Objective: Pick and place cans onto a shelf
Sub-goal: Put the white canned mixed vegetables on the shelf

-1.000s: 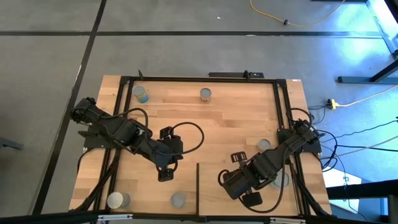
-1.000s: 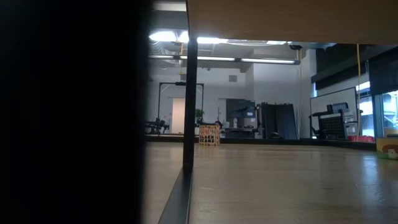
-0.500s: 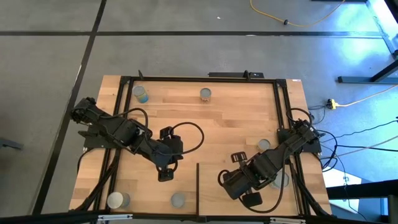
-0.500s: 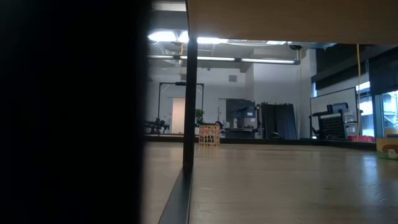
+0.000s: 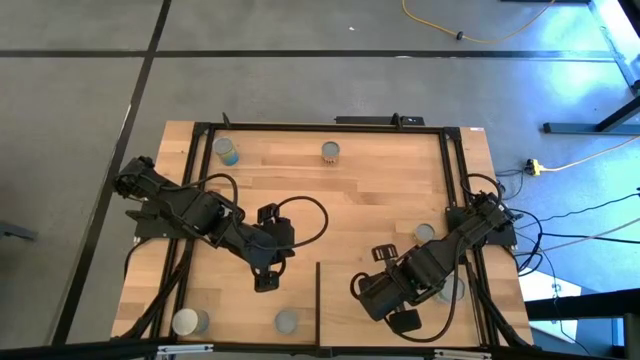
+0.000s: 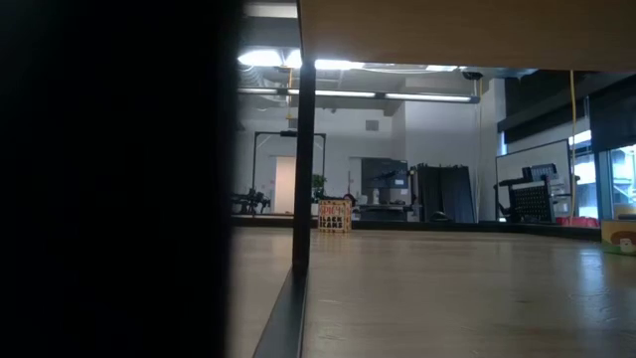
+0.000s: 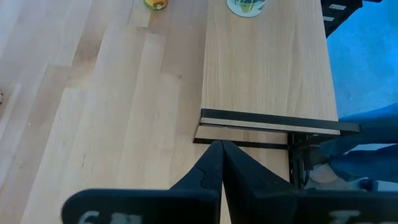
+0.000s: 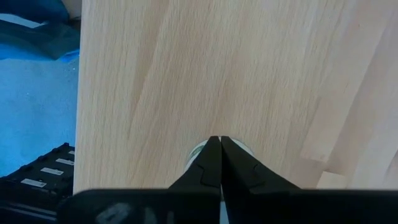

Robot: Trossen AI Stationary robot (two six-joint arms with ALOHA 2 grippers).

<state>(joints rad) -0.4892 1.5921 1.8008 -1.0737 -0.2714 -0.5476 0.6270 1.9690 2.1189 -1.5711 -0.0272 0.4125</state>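
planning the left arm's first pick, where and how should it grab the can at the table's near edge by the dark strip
Grip that can across its round side wall, coming straight down from above. It stands upright with its silver top up, clear of the dark edge strip and other cans. The left end effector, now shut, is close by and must open first.

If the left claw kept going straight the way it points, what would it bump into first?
Probably the dark edge strip of the shelf; the left gripper, shut, points right at it. Depth is hard to judge.

High view straight down over my whole table (image 5: pixel 380 190); low view level, half blocked; wrist views close over planks; high and left wrist share shelf (image 7: pixel 267 68).
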